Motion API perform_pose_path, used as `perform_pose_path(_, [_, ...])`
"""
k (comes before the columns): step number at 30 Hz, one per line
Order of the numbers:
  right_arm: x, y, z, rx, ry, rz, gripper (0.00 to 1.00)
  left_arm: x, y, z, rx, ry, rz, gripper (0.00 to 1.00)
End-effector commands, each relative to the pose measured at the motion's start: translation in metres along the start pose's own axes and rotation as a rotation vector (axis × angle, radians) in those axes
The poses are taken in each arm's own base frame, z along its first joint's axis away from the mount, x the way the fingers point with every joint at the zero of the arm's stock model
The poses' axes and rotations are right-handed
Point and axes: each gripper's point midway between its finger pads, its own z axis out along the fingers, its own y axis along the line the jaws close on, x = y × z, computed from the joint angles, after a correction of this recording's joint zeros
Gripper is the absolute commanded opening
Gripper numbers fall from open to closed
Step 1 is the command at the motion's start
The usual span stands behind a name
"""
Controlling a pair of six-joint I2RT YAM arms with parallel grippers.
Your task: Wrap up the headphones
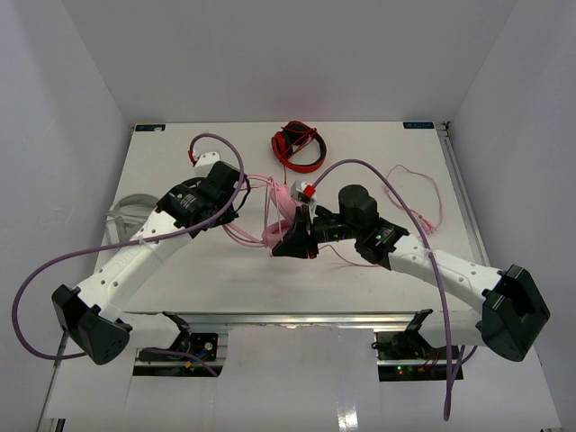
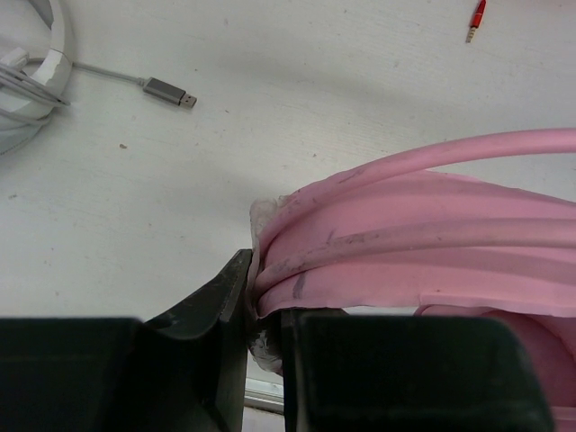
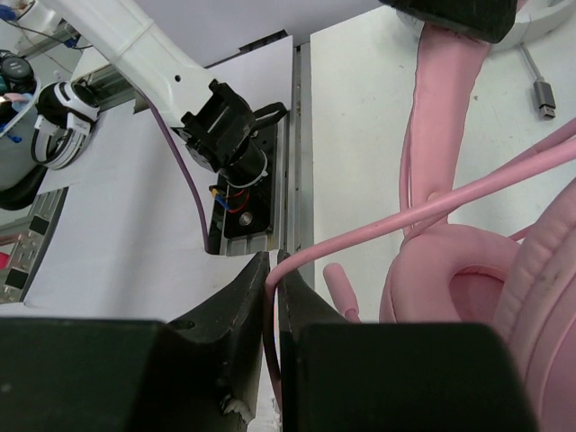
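Note:
The pale pink headphones point(image 1: 281, 216) are held in the air over mid-table between both arms. My left gripper point(image 1: 236, 205) is shut on the pink headband point(image 2: 423, 243), where turns of cable lie along the band. My right gripper point(image 1: 288, 245) is shut on the thin pink cable point(image 3: 423, 211), just near the ear cups point(image 3: 490, 297). The cable passes between the shut jaws and runs up past the padded cup. The rest of the pink cable point(image 1: 418, 193) trails in loose loops behind the right arm.
Red-and-black headphones point(image 1: 298, 147) lie at the back centre. Light grey-white headphones point(image 1: 130, 214) lie at the left edge, their USB plug point(image 2: 166, 90) on the table near my left gripper. A red jack plug point(image 2: 476, 18) lies farther off.

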Motion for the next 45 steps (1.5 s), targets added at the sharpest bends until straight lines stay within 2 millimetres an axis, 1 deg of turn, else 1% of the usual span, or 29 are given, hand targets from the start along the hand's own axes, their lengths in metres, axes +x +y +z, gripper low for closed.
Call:
perform_pose_path(1, [0.005, 0.027, -0.001, -0.124, 0.003, -0.047, 0.15, -0.051, -0.013, -0.034, 0.147, -0.132, -0.246, 0.0])
perform_pose_path(5, [0.005, 0.029, -0.003, -0.13, -0.004, -0.053, 0.17, -0.054, -0.016, -0.039, 0.17, -0.126, -0.273, 0.0])
perform_pose_path(9, [0.006, 0.034, -0.004, -0.152, -0.006, -0.057, 0.18, -0.054, -0.018, -0.038, 0.17, -0.122, -0.3, 0.0])
perform_pose_path(14, [0.013, 0.03, -0.002, -0.148, 0.004, -0.051, 0.17, -0.054, -0.025, -0.043, 0.221, -0.109, -0.355, 0.0])
perform_pose_path(18, [0.014, 0.028, -0.003, -0.133, 0.005, -0.054, 0.17, -0.057, -0.023, -0.054, 0.237, -0.107, -0.409, 0.0])
perform_pose_path(23, [0.012, 0.026, -0.004, -0.1, -0.008, -0.057, 0.15, -0.068, -0.015, -0.077, 0.282, -0.145, -0.498, 0.0])
perform_pose_path(25, [0.01, 0.023, -0.004, -0.081, -0.014, -0.055, 0.14, -0.073, -0.011, -0.088, 0.317, -0.17, -0.532, 0.0])
perform_pose_path(30, [0.012, 0.013, -0.005, 0.002, -0.033, -0.033, 0.13, -0.08, -0.014, -0.104, 0.411, -0.209, -0.552, 0.0])
perform_pose_path(35, [0.02, 0.0, -0.006, 0.068, -0.053, -0.023, 0.13, -0.077, -0.012, -0.106, 0.411, -0.19, -0.58, 0.0])
perform_pose_path(41, [0.032, -0.013, -0.002, 0.103, -0.073, -0.001, 0.11, -0.078, 0.006, -0.11, 0.369, -0.228, -0.629, 0.0])
perform_pose_path(45, [0.033, -0.022, 0.0, 0.135, -0.079, -0.002, 0.1, -0.076, 0.007, -0.115, 0.391, -0.227, -0.63, 0.0])
